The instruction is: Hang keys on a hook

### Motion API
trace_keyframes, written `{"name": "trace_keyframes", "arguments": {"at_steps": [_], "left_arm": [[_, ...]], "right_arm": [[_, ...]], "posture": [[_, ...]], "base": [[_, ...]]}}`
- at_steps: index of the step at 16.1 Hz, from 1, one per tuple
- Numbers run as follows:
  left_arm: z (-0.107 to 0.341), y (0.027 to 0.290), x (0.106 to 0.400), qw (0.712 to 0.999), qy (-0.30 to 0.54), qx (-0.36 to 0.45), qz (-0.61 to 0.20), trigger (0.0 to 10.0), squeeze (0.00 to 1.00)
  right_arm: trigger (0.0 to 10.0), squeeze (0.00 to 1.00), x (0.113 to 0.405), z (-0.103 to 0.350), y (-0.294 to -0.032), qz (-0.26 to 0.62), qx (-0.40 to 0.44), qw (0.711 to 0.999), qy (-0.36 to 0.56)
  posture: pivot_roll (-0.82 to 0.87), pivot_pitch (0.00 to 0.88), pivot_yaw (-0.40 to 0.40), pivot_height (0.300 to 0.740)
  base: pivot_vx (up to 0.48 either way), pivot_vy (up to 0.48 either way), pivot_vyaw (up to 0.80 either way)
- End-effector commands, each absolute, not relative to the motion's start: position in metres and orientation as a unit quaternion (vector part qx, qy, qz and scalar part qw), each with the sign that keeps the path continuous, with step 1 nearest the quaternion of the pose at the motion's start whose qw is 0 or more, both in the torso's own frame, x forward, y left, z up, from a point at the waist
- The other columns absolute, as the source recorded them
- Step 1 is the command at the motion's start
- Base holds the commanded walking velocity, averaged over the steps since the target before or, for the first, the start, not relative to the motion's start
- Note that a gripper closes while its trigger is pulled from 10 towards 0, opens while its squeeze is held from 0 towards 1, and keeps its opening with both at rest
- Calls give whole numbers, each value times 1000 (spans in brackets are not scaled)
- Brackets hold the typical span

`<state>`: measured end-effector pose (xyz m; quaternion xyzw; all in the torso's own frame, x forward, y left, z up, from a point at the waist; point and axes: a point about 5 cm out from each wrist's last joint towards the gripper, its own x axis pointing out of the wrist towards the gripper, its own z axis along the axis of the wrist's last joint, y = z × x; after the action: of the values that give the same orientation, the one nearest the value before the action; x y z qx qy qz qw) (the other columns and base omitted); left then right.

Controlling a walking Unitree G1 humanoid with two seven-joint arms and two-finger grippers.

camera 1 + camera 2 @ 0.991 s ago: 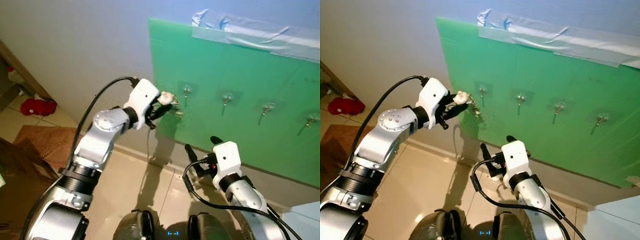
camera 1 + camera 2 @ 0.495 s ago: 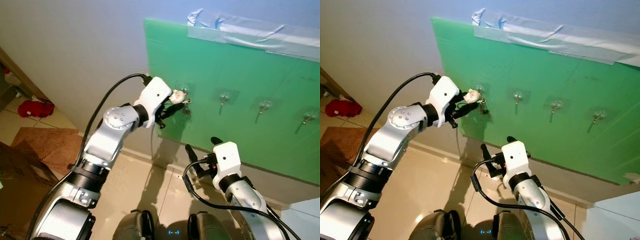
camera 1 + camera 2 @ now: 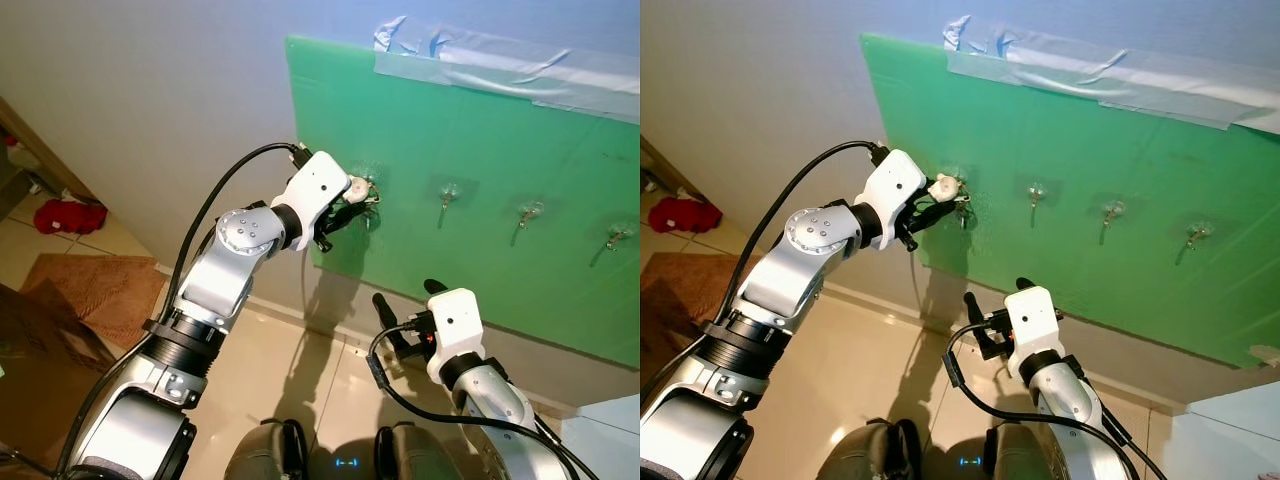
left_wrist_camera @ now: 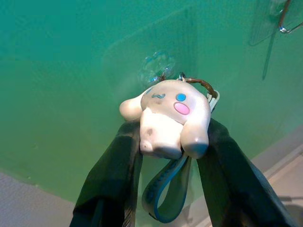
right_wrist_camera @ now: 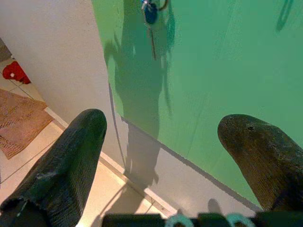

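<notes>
Straight ahead of the left gripper (image 4: 165,142) stands the green board (image 3: 480,170), with the leftmost hook (image 4: 158,66) just beyond the fingertips. Between the two black fingers a white rubbery charm (image 4: 165,118) is pinched, with the key ring (image 4: 201,85) touching or almost touching the hook and a blue strap (image 4: 163,191) drooping beneath. The keys' long axis runs from charm toward the board, ring end leading.

Risk, as I judge it: letting go before the ring is truly over the hook would drop the keys; whether it is seated cannot be told. Pushing harder might peel the stick-on hook off.

Lower down, the right gripper (image 5: 165,156) idles, fingers spread wide.
</notes>
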<state>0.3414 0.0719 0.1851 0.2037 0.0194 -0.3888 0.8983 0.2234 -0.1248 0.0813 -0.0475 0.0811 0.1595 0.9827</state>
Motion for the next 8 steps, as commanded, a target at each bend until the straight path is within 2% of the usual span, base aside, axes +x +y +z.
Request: {"name": "trace_keyframes", "arguments": {"at_steps": [1,8], "left_arm": [[189,69,341,896,16,214,-388,0,0],[182,68,337,900,29,211,-380,0,0]], "right_arm": [[10000,0,221,83,-124,165,-46,982,82],[10000,0,219,83,-129,172,-51,980,89]], "posture": [[-182,197,65,710],[-185,200,38,710]], "base": [[0,0,0],[0,0,0]]}}
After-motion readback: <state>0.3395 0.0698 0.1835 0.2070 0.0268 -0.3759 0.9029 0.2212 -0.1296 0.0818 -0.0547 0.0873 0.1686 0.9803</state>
